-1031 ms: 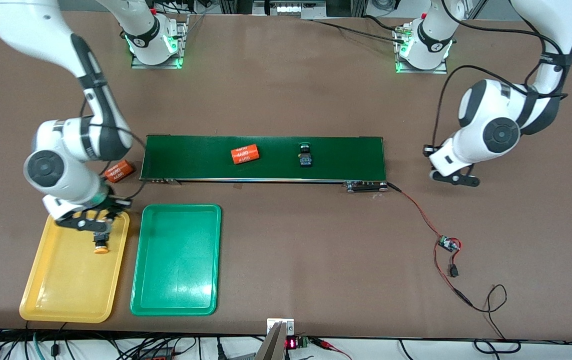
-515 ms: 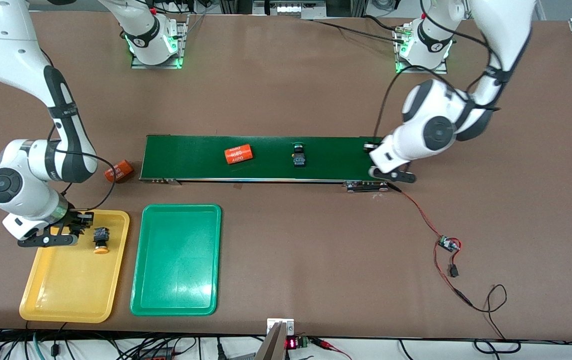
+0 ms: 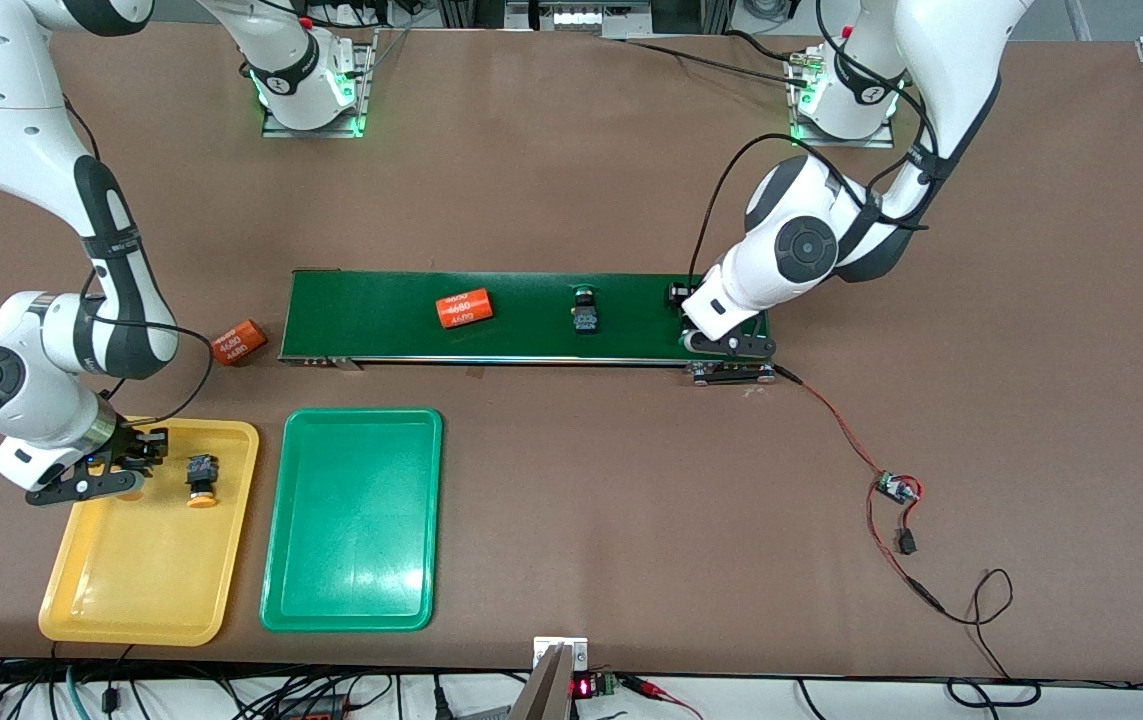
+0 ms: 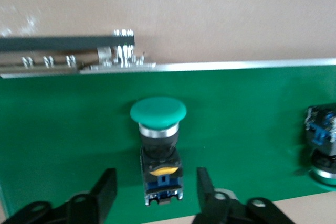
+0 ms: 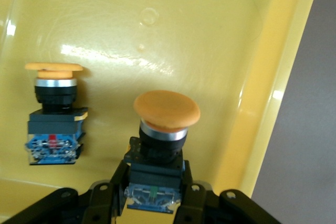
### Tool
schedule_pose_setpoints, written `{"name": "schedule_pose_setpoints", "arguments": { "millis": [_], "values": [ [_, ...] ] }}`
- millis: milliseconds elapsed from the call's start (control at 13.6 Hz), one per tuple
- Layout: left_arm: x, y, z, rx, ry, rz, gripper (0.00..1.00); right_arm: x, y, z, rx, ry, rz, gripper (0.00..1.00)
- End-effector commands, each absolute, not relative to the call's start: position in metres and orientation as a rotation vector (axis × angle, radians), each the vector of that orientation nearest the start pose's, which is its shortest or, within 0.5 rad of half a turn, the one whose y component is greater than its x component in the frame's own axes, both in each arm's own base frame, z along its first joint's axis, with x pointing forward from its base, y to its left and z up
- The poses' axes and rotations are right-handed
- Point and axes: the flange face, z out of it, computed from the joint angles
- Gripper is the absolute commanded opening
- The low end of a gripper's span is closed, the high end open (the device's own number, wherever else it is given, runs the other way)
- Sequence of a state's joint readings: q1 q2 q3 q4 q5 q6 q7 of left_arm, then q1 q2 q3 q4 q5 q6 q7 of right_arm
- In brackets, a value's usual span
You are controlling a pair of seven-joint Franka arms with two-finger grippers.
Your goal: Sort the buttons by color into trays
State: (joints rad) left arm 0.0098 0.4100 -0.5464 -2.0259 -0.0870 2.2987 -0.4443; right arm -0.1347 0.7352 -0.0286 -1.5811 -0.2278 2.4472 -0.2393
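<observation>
Right arm is bent low over the yellow tray (image 3: 146, 560) at its end of the surface, right tool (image 5: 152, 195) clamped on the black-and-blue body of a yellow-orange button (image 5: 163, 145), cap pointing away from the wrist, over the tray's corner nearest the right arm's base. Second yellow-orange button (image 3: 199, 480) lies on its side in the same tray, just beside the held one, not touching it. Green tray (image 3: 351, 520) sits beside the yellow one, toward the left arm's end.

Left arm is folded down over the end of the dark green belt (image 3: 381, 315) nearest its base, left tool (image 4: 155, 195) spread open, one finger on each side of a green button (image 4: 158, 150) lying on the belt; no contact visible. Another green button (image 3: 585, 310) lies mid-belt, and an orange cylinder (image 3: 464, 308) farther along
</observation>
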Motion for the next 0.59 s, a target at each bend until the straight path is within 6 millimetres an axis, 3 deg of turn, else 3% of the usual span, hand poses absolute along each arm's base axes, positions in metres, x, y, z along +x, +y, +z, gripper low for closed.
{"name": "schedule_pose_setpoints", "arguments": {
  "millis": [0,74,147,221,368,515],
  "values": [
    [0.523,-0.283,0.327,-3.294,-0.015,0.316,1.00,0.710,-0.118,0.206,-3.303,-0.464,-0.208,0.02],
    [0.535,-0.265,0.350,-3.261,-0.036,0.339,1.00,0.710,-0.118,0.206,-3.302,-0.465,-0.216,0.04],
    [0.543,-0.251,0.370,-3.234,-0.055,0.365,1.00,0.711,-0.117,0.206,-3.302,-0.462,-0.217,0.35],
    [0.548,-0.235,0.389,-3.213,-0.071,0.384,1.00,0.711,-0.117,0.207,-3.299,-0.426,-0.226,0.99],
    [0.556,-0.190,0.417,-3.203,-0.049,0.330,1.00,0.714,-0.114,0.221,-3.295,-0.442,-0.249,1.00],
    [0.560,-0.137,0.436,-3.194,0.018,0.328,1.00,0.712,-0.110,0.249,-3.292,-0.421,-0.205,1.00]
  ]
}}
